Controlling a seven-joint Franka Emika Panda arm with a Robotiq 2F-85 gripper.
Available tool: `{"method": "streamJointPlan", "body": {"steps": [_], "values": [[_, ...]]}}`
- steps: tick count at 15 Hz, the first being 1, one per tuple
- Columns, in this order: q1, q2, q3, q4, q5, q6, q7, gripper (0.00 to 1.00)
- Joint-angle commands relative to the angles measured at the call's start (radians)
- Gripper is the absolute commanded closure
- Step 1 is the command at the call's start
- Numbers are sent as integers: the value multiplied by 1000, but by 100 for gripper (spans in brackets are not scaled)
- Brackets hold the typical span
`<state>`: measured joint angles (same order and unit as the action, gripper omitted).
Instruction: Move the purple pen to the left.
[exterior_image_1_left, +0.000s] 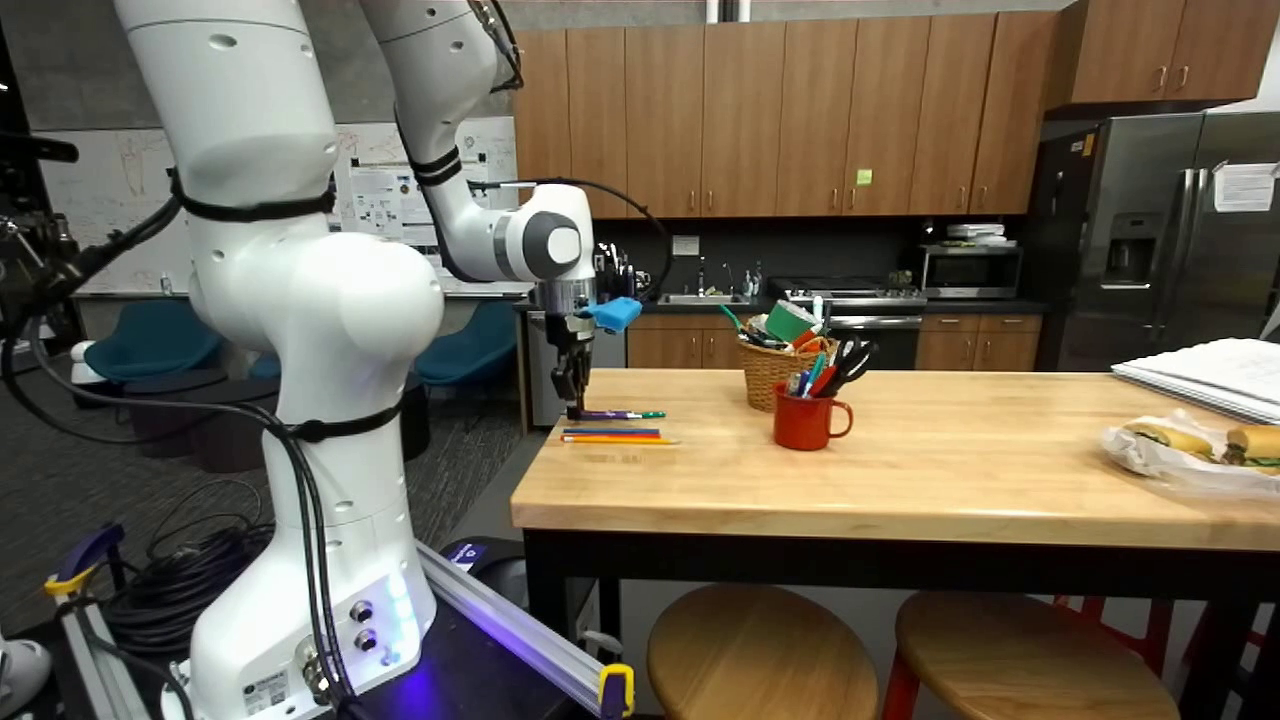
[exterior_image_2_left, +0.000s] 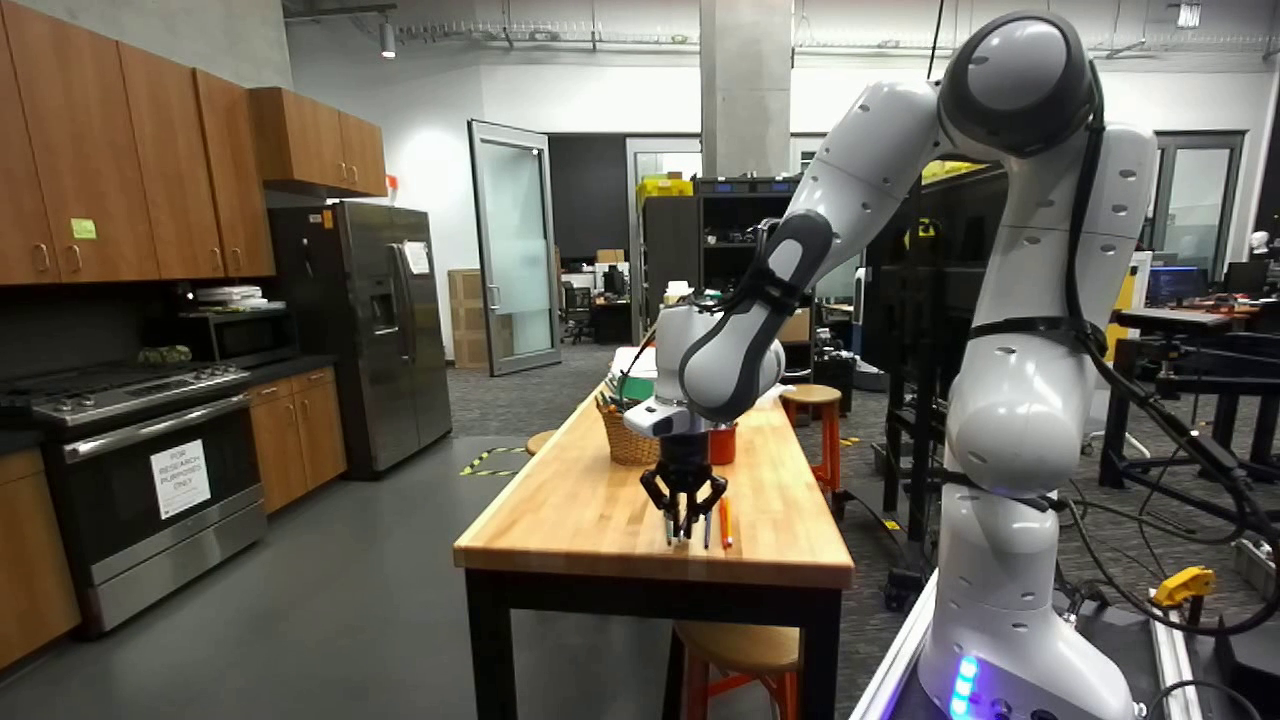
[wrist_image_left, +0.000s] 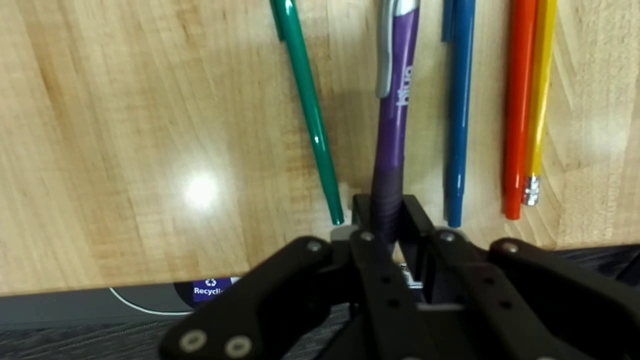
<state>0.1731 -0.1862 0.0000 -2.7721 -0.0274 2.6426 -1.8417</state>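
Silver-clipped, the purple pen stretches straight out from my tool, its near end held between the two sides, the rest reaching away over the desk. I have the tool drawn in tight there, its gap just the pen's thickness. Just beside the tool on one side lies a green pen; on the other lie a blue pen and, farther off, an orange-red pen close against a yellow pencil.

The lowest stretch of the purple pen, inside my tool, is blurred and partly covered, and its far tip is cut off at the top of the wrist view. In an exterior view the purple pen is a thin dark streak running into the green pen, and I cannot tell whether it touches the desk. A red mug, well apart from the tool, is partly hidden behind my arm in an exterior view.

I hold that arm bent high, sloping to the tool, which points straight down at one end of the desk.
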Motion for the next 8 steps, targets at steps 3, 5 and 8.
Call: {"method": "streamJointPlan", "body": {"steps": [3,5,8], "values": [[-17,-13,-4,1,-5,-33,-13,96],[-25,-17,-3,1,-17,-41,-4,59],[-34,-19,-1,1,-26,-43,3,47]]}}
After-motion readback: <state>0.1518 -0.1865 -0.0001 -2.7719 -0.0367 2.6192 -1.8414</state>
